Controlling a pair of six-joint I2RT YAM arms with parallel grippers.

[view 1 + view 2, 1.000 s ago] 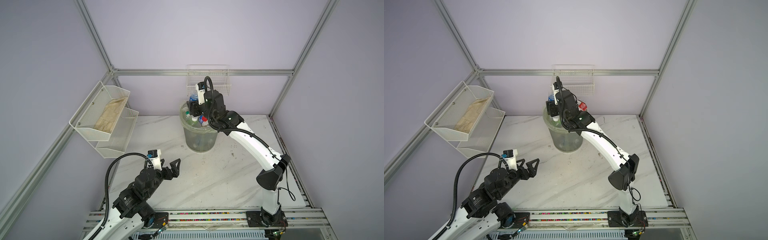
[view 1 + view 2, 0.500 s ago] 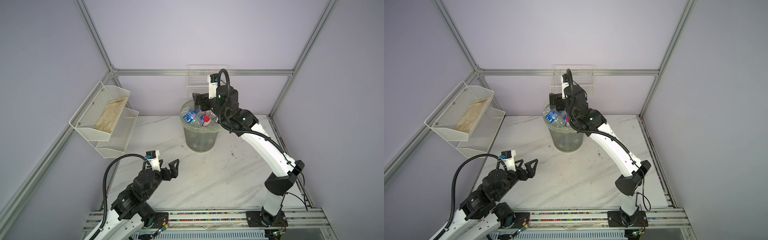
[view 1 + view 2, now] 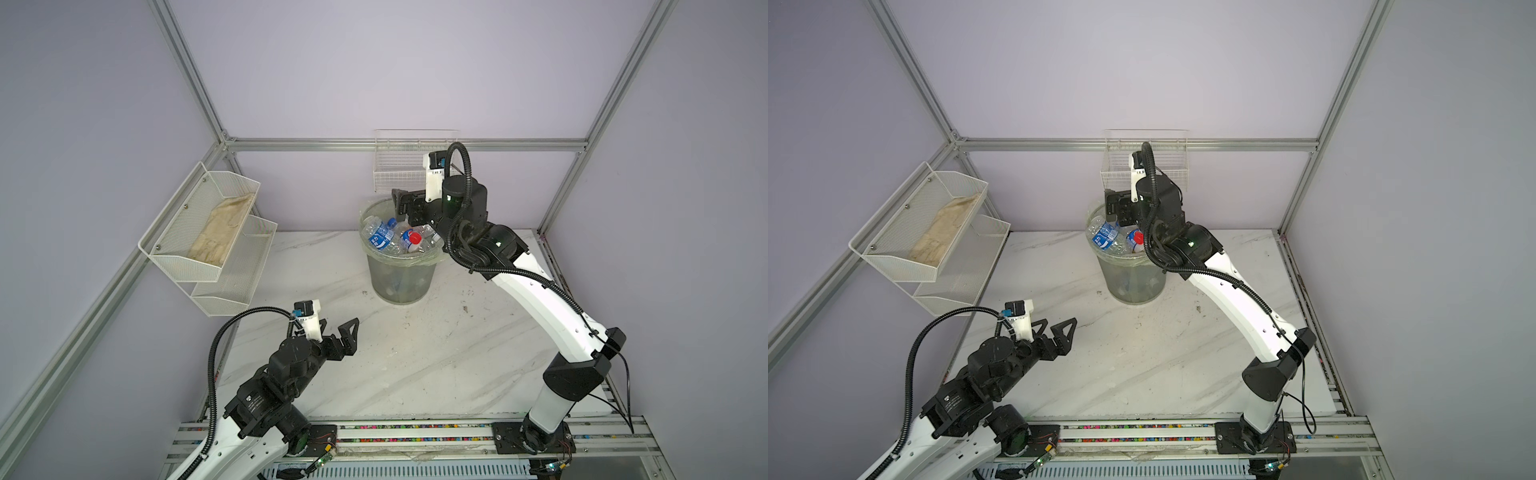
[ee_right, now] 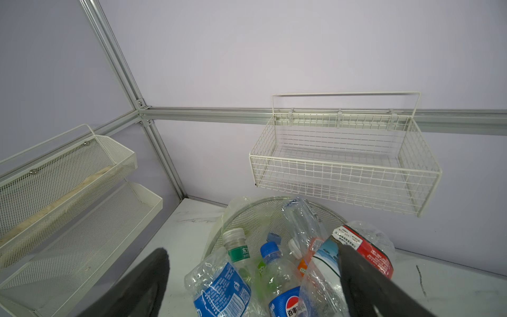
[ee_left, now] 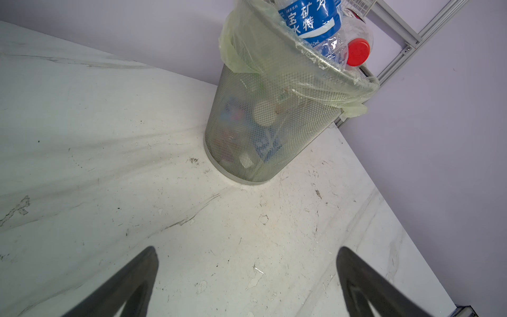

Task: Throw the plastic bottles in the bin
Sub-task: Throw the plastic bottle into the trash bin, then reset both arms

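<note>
Right-hand fingers (image 4: 367, 280), low over the bin mouth with a blue-labelled bottle a second ago, now stand wide with nothing between them. The right gripper (image 3: 400, 205) has risen and swung toward the far right of the rim. Left gripper (image 3: 338, 332) has barely shifted: jaws wide, empty, hovering above the near-left table.

Task's things:
- The tall round grey mesh bin lined with a pale yellow-green bag (image 3: 399, 282) stands far centre on the white marble tabletop (image 3: 415, 361).
- Clear plastic bottles (image 4: 274, 274) fill it to the brim.
- The blue-labelled bottle (image 3: 380, 237) and a red-capped bottle (image 3: 412, 239) lie on top. In the left wrist view both poke above the rim.
- No bottle shows on the table in any view.

Step in hand: the drop looks done and the right arm is clearing away. The task seems finished or nearly so. The next move calls for drawing that arm up and back toward the near side, then checking the table for strays.

Edges and room:
- A white wire wall basket (image 3: 411, 166) hangs just behind and above the bin, close to the right wrist, so there is little room on the far side.
- A white mesh two-tier shelf (image 3: 208, 232) on the left wall sits well apart.
- The marble is open near and to the right.
- With the heap at rim height, a brush from the fingers could tip the top bottles out.
</note>
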